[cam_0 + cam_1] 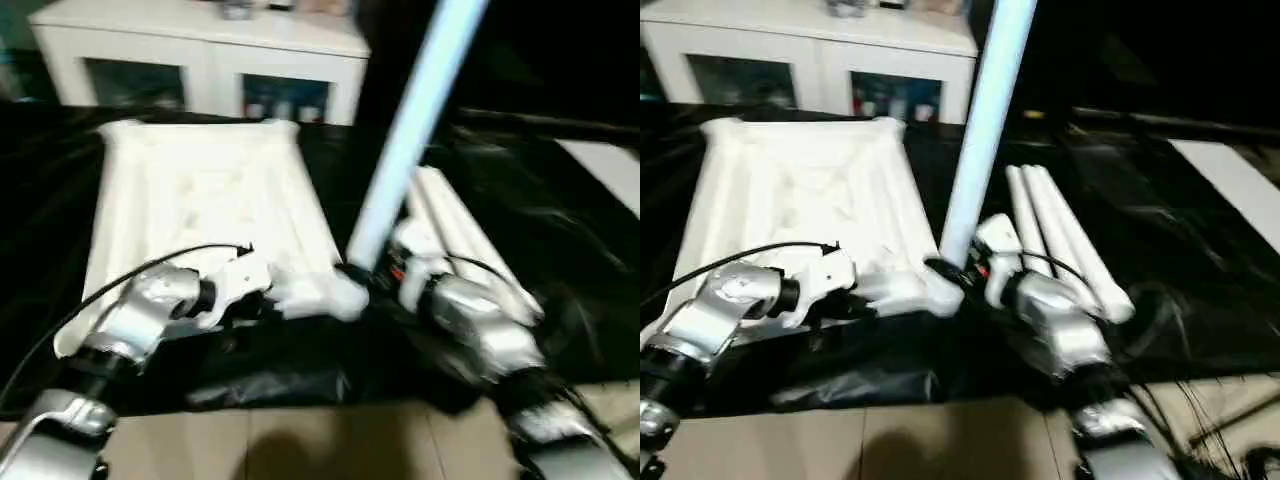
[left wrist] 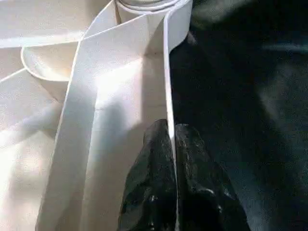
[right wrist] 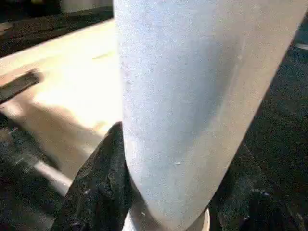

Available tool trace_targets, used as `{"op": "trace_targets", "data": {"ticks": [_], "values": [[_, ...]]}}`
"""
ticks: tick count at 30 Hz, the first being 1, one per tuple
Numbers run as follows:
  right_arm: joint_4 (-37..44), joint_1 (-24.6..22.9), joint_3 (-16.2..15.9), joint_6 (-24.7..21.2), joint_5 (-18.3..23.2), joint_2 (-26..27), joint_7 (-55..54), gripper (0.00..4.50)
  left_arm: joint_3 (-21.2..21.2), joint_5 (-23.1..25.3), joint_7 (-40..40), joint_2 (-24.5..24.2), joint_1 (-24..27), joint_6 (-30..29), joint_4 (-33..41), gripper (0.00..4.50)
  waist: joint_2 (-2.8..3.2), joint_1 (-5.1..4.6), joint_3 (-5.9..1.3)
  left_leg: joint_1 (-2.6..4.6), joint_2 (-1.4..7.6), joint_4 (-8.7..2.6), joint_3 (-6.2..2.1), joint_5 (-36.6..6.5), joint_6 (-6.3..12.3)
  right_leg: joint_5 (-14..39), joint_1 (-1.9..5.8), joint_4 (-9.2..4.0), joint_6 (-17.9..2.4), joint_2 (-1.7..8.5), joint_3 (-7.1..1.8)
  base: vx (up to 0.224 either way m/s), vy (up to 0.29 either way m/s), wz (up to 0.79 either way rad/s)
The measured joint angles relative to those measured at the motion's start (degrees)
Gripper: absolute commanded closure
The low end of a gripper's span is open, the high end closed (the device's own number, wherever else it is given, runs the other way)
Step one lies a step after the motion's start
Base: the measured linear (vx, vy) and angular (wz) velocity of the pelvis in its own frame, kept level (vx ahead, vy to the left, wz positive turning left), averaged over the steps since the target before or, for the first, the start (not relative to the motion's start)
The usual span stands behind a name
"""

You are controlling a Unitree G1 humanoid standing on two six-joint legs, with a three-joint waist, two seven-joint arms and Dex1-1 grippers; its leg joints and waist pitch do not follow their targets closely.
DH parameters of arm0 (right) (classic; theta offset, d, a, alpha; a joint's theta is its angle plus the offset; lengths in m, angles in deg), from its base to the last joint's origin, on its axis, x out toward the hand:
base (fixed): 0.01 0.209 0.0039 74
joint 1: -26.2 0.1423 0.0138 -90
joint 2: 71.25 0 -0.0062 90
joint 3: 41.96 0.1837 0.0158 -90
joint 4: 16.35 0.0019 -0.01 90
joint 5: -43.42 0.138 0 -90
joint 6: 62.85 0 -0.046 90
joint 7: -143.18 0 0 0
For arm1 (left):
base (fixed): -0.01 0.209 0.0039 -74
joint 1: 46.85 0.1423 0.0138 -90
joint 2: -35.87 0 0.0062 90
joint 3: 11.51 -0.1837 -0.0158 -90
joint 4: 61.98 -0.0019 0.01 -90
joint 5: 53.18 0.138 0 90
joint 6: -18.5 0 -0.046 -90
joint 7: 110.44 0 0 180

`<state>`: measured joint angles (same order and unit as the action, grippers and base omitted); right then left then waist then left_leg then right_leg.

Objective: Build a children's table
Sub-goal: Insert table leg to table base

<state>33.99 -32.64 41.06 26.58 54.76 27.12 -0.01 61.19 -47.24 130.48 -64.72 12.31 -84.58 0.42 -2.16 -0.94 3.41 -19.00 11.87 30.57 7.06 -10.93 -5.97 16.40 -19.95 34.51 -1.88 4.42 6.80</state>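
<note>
Lying upside down on the black-covered worktop (image 1: 560, 260), the large white rectangular plastic table top (image 1: 800, 190) shows its ribbed underside and fills the left half of that surface, with a white cabinet (image 1: 200, 50) standing beyond the far edge. At the top's near edge the left gripper (image 2: 172, 144) is clenched on the thin upright rim wall, one black finger on each side of it, just short of the near right corner socket (image 2: 144, 5). At that corner a long white tapered tubular plastic leg (image 1: 420, 120) stands nearly upright, leaning a little, its foot at the socket; whether it is fully seated I cannot tell. The right gripper (image 3: 163, 192) grasps this leg low down, its jaws half spread around the tube. Further right, three more white legs (image 1: 1060, 235) lie side by side, touching, toward the worktop's right half. Judging by the hollow moulded plastic, the parts should be light and stiff, yet smooth and somewhat slippery; the rim is thin and may flex under a hard pinch. The leg is best held low, close to the socket, where a push goes straight down and the taper cannot slide through the jaws; the top is best steadied at its rim beside the corner being filled.
</note>
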Motion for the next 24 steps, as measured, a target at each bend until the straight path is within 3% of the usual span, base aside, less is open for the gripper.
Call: {"op": "trace_targets", "data": {"ticks": [1,2,3,4,5,6,7,8,9,12,15,24], "values": [[-0.6,0.39,0.6,0.2,0.0,0.1,-1.55,2.66,-0.08,0.54,-1.31,1.29,-0.47,-2.3,0.64,4.5,-0.65,1.16,-0.14,0.01,0.18,-0.11,1.74,0.01,-0.01,0.91,0.49,3.61,-0.33,0.34,-1.31,-0.11,-0.019,0.11],[-1.81,1.81,0.99,0.21,-0.04,0.8,-3.45,2.66,0.31,0.68,-2.78,1.76,-0.65,-4.62,1.8,4.5,-2.37,2.23,-0.35,-0.01,-0.29,-0.2,3.34,0.04,-0.05,2.79,1.53,4.36,-0.09,0.94,-3.29,0.038,-0.138,0.04],[-2.78,3.8,1.22,0.23,-0.3,1.36,-6.36,2.66,1.24,0.69,-4.19,2.93,-0.97,-7.44,3.12,4.5,-2.11,3.41,-0.06,-0.34,-0.45,2.68,2.05,-1.37,0.46,2.75,0.35,4.68,2.99,0.95,-3.91,0.038,-0.138,0.04],[-3.94,5.02,1.39,0.23,-0.73,2.2,-8.8,2.66,1.55,0.58,-4.89,3.79,-0.82,-9.97,4.13,4.5,-0.99,4.25,-0.06,-0.66,-0.77,4.43,-0.37,-1.67,0.98,2.75,0.15,4.5,2.99,0.95,-3.11,0.086,-0.088,-0.51],[-4.82,6.2,2.01,0.29,-0.92,2.8,-11.4,2.66,1.44,0.62,-5.84,5.09,-1.24,-13.0,5.32,4.5,0.74,4.28,-0.19,-0.17,-1.12,3.55,-1.7,-1.62,-1.1,2.55,-0.19,3.91,2.78,0.82,-1.72,0.008,0.039,-0.4],[-5.59,7.0,2.33,0.39,-0.93,3.17,-12.82,2.66,1.46,0.81,-7.04,5.59,-1.27,-14.8,6.33,4.5,0.82,4.11,-0.18,-0.15,-0.95,2.36,-1.33,-1.27,-1.45,1.52,-0.27,3.12,1.9,0.72,-1.75,0.008,0.039,-0.4],[-6.64,7.66,2.83,0.38,-0.92,3.81,-13.94,2.66,1.44,1.46,-8.06,5.81,-1.34,-16.34,7.31,4.5,0.49,3.92,-0.08,-0.05,-0.84,1.37,-0.67,-0.9,-1.43,0.13,-0.31,2.42,1.55,0.55,-2.11,-0.064,-0.017,0.17],[-7.52,8.08,3.13,0.38,-0.91,4.39,-14.91,2.66,1.33,1.9,-8.69,5.83,-1.48,-17.41,7.83,4.5,-0.31,3.81,-0.11,0.02,-0.66,0.88,-0.1,-0.82,-1.4,-0.65,-0.57,2.33,1.16,0.28,-2.73,-0.078,-0.082,0.3],[-8.6,8.72,3.44,0.38,-0.85,4.94,-15.75,2.66,1.19,2.54,-9.31,5.87,-1.51,-18.48,8.54,4.5,-0.63,3.69,0.01,0.11,-0.15,0.91,0.31,-0.82,-1.41,-0.67,-0.78,2.23,1.27,-0.34,-3.13,-0.078,-0.082,0.3],[-11.05,10.85,4.25,0.38,-0.92,6.58,-18.13,2.66,1.1,3.45,-10.33,5.76,-1.51,-22.16,10.7,4.5,-0.34,2.95,0.14,-0.1,0.0,0.52,0.22,-0.83,-1.43,-0.63,-0.93,1.55,1.35,-0.42,-3.0,-0.023,-0.021,0.02],[-12.94,12.63,4.35,0.38,-1.12,7.41,-19.64,2.66,0.97,3.72,-11.25,6.09,-1.52,-24.91,12.56,4.5,-0.43,2.66,0.1,-0.31,-0.01,-0.14,0.24,-0.83,-1.42,-0.7,-0.85,0.48,1.34,-0.67,-3.09,0.0,0.0,0.0],[-15.74,15.57,4.9,0.81,-2.42,8.07,-21.35,2.66,1.34,3.61,-13.19,6.82,-1.38,-25.71,14.05,4.5,-0.68,2.64,0.05,-0.53,0.15,-0.17,0.93,0.25,-1.49,-2.4,-1.34,0.23,1.47,-0.94,-3.62,0.0,0.0,0.0]]}}
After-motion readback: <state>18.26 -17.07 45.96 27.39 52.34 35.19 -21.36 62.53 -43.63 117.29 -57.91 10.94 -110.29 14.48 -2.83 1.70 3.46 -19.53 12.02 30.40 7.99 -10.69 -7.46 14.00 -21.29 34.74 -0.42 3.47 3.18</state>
